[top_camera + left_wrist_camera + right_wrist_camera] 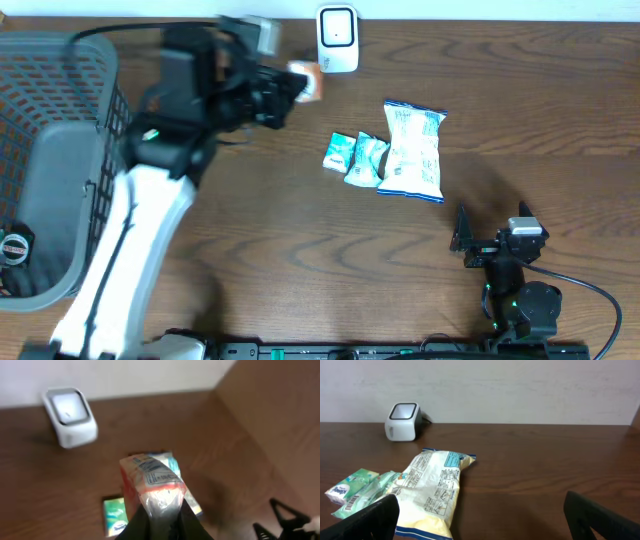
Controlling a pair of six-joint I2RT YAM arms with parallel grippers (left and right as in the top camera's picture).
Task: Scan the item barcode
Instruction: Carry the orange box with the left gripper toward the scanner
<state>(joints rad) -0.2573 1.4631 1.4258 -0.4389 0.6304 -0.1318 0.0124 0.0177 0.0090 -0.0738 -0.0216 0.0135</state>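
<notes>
The right gripper (460, 232) is nearest to the robot's side, well apart from the scanner (338, 38) and to the right of it. Its two black fingers stand wide apart and nothing is between them. It hangs well above the brown table (300, 270).

Further out, between this gripper and the scanner, lies a large white and blue snack bag (412, 150), flat on the table, its long side pointing roughly toward the scanner's side of the table. Just beside it on the left are two small green packs (352, 156), close to each other. All three lie on the near side of the scanner and a little to its right.

Further still, the left gripper (285, 90) is closed on a small orange and white packet (150, 477), which is the item of the task. The fingers pinch one end, and the other end sticks out toward the scanner. The packet is near the scanner, a little to its left and on its near side, and apart from it. There is a printed label on the packet, but it is blurred, so it may or may not be the barcode.

The scanner, white with a pale window in a dark frame, stands at the far edge of the table. Far to its left is a grey basket (70, 50)
</notes>
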